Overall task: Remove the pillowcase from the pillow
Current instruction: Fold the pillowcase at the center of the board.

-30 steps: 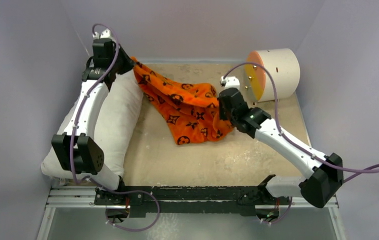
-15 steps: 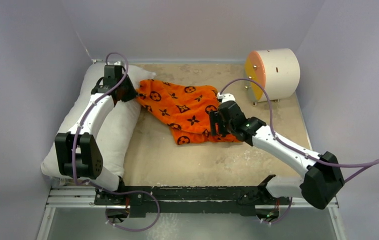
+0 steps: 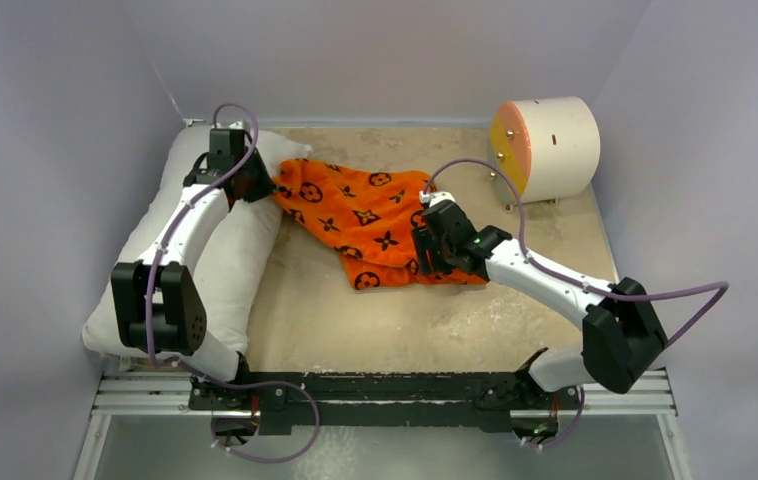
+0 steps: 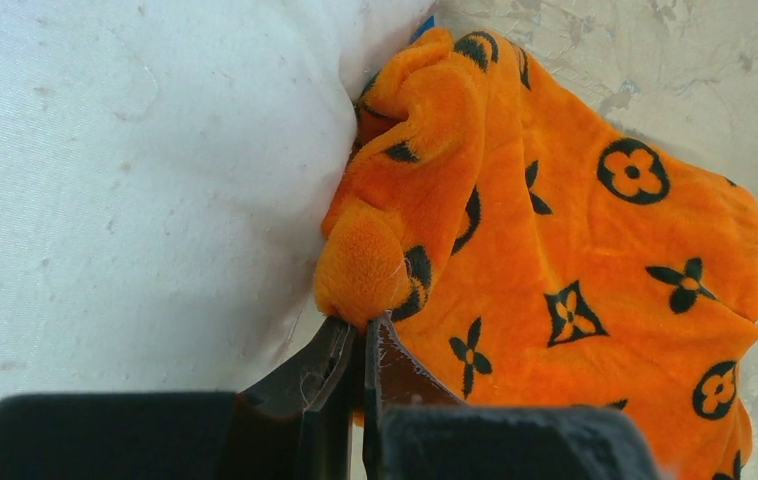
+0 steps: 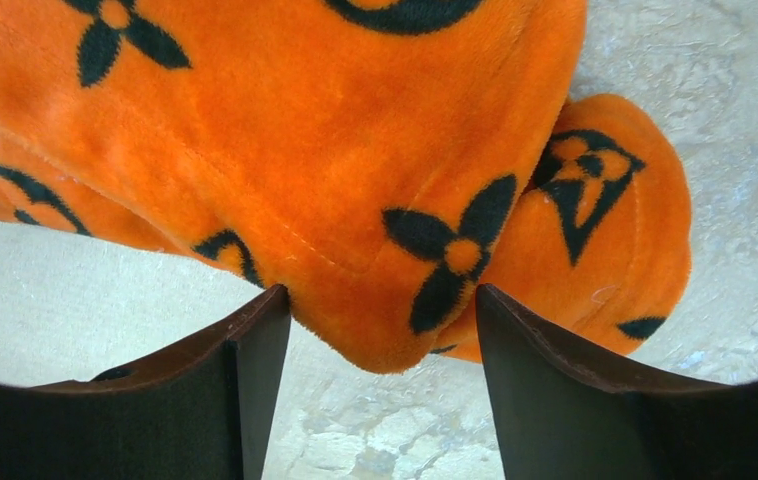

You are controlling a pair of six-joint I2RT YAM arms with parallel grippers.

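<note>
Grippers logged: two. I read the left gripper [image 4: 360, 335] as pressed together on a bunched corner of the pillowcase [image 3: 365, 215], at the cloth's 9 o'clock edge, against the pillow [image 3: 240, 255]. The right gripper [image 5: 380, 298] is spread, with the cloth's 4 o'clock corner lying loose between its fingers. Pillowcase: off the pillow, crumpled mid-worktop [image 3: 375, 320]. Pillow: along the 9 o'clock side, under my left arm. White cylinder [image 3: 560, 145], orange face: 2 o'clock corner.
</note>
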